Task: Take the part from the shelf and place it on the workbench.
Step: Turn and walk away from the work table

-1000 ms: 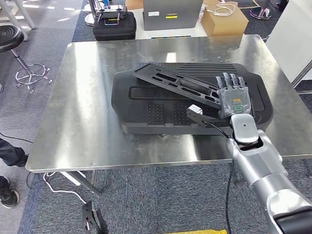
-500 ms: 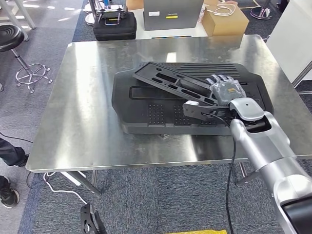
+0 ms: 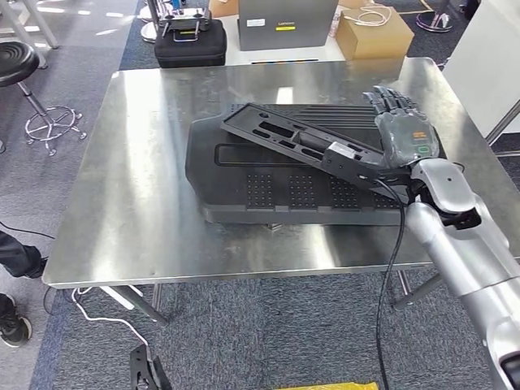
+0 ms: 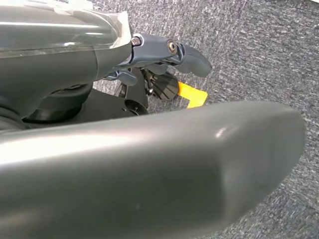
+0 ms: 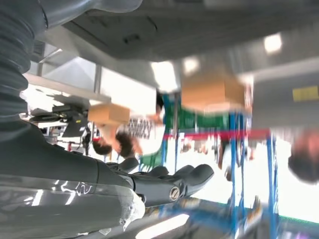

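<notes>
- A long, narrow black slotted part (image 3: 294, 138) lies at a slant on top of a large black moulded panel (image 3: 257, 183), which sits flat on the steel table (image 3: 135, 179); the part's far-left end rests near the panel's far edge and its near-right end reaches toward the panel's right side.
- The robot's right hand (image 3: 401, 130) hovers over the right end of the panel, just beside the right end of the part, back of the hand upward, its fingers (image 3: 385, 99) stretched out side by side, gripping nothing.
- In the right wrist view the same fingers (image 5: 188, 177) extend straight and side by side, with blurred blue racking and cardboard boxes beyond them.
- A black cable (image 3: 389, 268) trails from the right wrist down past the near edge of the table.
- The left hand (image 4: 165, 52) hangs above grey carpet (image 4: 263, 50); a dark finger juts forward, and whether the hand is open or closed cannot be told.
- Beyond the far edge of the table stand a black carrying case (image 3: 190, 41), a grey laptop with a yellow label (image 3: 285, 24) and a cardboard carton (image 3: 374, 32).
- A black round stool (image 3: 19, 61) stands on the floor at far left.
</notes>
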You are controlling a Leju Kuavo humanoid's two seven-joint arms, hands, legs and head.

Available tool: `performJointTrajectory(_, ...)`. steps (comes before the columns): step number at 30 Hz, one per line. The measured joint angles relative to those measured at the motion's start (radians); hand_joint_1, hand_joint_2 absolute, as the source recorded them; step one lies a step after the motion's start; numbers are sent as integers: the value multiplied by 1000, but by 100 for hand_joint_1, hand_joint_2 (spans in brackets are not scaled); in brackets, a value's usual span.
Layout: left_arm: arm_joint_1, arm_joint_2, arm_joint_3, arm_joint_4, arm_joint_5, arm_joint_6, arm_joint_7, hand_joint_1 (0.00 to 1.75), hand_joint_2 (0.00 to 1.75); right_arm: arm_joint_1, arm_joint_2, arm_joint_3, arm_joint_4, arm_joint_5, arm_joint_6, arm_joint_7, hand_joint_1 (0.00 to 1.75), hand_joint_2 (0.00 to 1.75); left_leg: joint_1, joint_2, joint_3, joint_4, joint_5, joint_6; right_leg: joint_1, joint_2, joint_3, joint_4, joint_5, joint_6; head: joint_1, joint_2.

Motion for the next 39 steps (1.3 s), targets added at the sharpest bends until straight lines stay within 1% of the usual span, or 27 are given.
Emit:
performJointTrajectory(1,1,0,0,0,0,3,1,0,0,41,-9,-15,-49,22,-64,4,0,175,0,-1,0,0,0,0,0,-1,0,0,0,0,0,0)
performJointTrajectory(3,3,0,0,0,0,10,8,0,0,148,-22,-59,-167,92,-237,0,0,175,1,-3,0,0,0,0,1,-2,1,-1,-1,0,0,0)
performJointTrajectory(5,5,0,0,0,0,15,13,0,0,214,-24,-88,-236,139,-349,-9,0,175,1,-3,-1,0,0,0,1,-3,1,-1,-1,0,0,0)
performJointTrajectory(9,5,0,0,0,0,17,14,0,0,241,-22,-101,-264,157,-395,-18,0,175,1,-3,-1,0,0,0,1,-3,1,-1,-1,0,-1,0)
performJointTrajectory(10,5,0,0,0,0,19,15,0,0,260,-22,-112,-285,169,-426,-25,0,175,1,-3,-1,0,0,0,1,-3,1,-1,-1,0,-1,0)
performJointTrajectory(11,6,0,0,0,0,23,17,0,0,303,-19,-136,-331,184,-475,-45,0,175,1,-4,-1,0,-1,0,1,-4,1,-1,-1,0,-1,0)
performJointTrajectory(13,7,0,0,0,0,38,20,0,0,457,17,-239,-500,189,-563,-180,0,175,1,-4,-2,-1,-1,1,1,-4,1,-2,-1,1,0,0)
performJointTrajectory(14,7,0,0,0,0,46,21,0,0,537,46,-298,-589,179,-591,-266,0,175,1,-4,-2,-1,-1,1,1,-4,1,-2,-1,1,0,0)
performJointTrajectory(15,8,0,0,0,0,53,20,0,0,599,80,-350,-659,159,-596,-353,0,175,1,-4,-2,-1,-1,1,1,-4,1,-2,-1,1,0,0)
performJointTrajectory(18,8,0,0,0,0,72,20,0,0,695,165,-447,-764,96,-597,-509,0,175,1,-4,-1,-1,-1,1,1,-4,2,-2,-1,1,-1,0)
performJointTrajectory(20,8,0,0,0,0,83,20,0,0,746,213,-498,-816,57,-598,-585,0,175,1,-4,-1,-1,-1,1,1,-3,2,-2,-1,1,-1,0)
performJointTrajectory(22,9,1,0,0,0,92,20,0,0,789,257,-538,-853,26,-598,-640,0,175,-1,-4,-2,3,-2,4,-3,-3,3,-5,1,4,-1,0)
performJointTrajectory(24,10,2,0,0,0,104,20,0,0,828,291,-564,-883,-9,-598,-677,0,175,-2,-3,0,-1,3,12,-5,-2,6,-13,7,11,-1,0)
performJointTrajectory(25,12,2,0,0,0,109,21,0,0,845,302,-570,-896,-27,-598,-688,0,175,1,-1,6,-12,10,16,-3,-2,8,-14,5,14,-1,0)
performJointTrajectory(26,13,2,0,0,0,114,22,0,0,862,310,-575,-908,-42,-598,-696,0,175,6,2,13,-25,17,20,-1,-2,7,-7,-3,18,-1,0)
performJointTrajectory(27,14,2,1,0,0,117,23,0,0,876,316,-578,-917,-50,-598,-703,0,175,10,4,20,-36,24,23,-1,-2,-3,20,-21,21,0,0)
performJointTrajectory(28,15,2,1,0,0,120,23,0,0,889,320,-582,-923,-53,-598,-707,0,175,14,7,25,-42,27,25,-3,-3,-24,68,-48,24,1,0)
performJointTrajectory(29,16,2,1,0,0,122,23,0,0,901,323,-587,-928,-53,-598,-710,0,175,16,7,27,-44,28,26,-5,-3,-53,130,-77,28,1,0)
performJointTrajectory(30,17,2,1,0,0,127,24,0,0,913,326,-591,-932,-53,-598,-712,0,175,17,7,27,-43,27,26,-8,-3,-83,191,-99,31,1,0)
performJointTrajectory(31,18,2,1,0,0,132,24,0,0,925,328,-595,-935,-56,-598,-714,0,175,18,7,28,-43,26,24,-11,-3,-103,229,-105,36,1,0)
performJointTrajectory(32,19,2,2,0,0,138,24,0,0,936,329,-598,-938,-63,-598,-713,0,175,20,6,29,-41,24,21,-14,-4,-106,231,-92,40,1,0)
performJointTrajectory(33,20,2,2,0,0,144,23,0,0,944,330,-600,-941,-72,-598,-709,0,175,24,5,31,-38,20,15,-17,-4,-90,194,-61,44,1,0)
performJointTrajectory(34,21,2,2,0,0,149,23,0,0,951,330,-602,-943,-82,-598,-704,0,175,28,4,33,-33,15,7,-21,-4,-62,130,-25,49,1,0)
performJointTrajectory(35,21,3,2,0,0,152,23,0,0,956,330,-602,-944,-89,-598,-697,0,175,29,3,32,-26,9,-2,-21,-2,-34,71,2,52,3,0)
performJointTrajectory(36,21,4,2,0,0,154,22,0,0,962,329,-603,-945,-94,-598,-692,0,175,29,2,28,-18,4,-10,-21,0,-15,27,17,49,4,0)
performJointTrajectory(37,22,5,2,0,0,155,20,0,0,968,329,-603,-945,-97,-598,-689,0,175,28,2,23,-12,2,-17,-20,3,-9,8,19,44,4,0)
performJointTrajectory(39,24,5,2,0,0,155,17,0,0,979,328,-604,-947,-98,-598,-688,0,175,26,1,16,-7,3,-26,-17,6,-16,12,15,26,3,0)
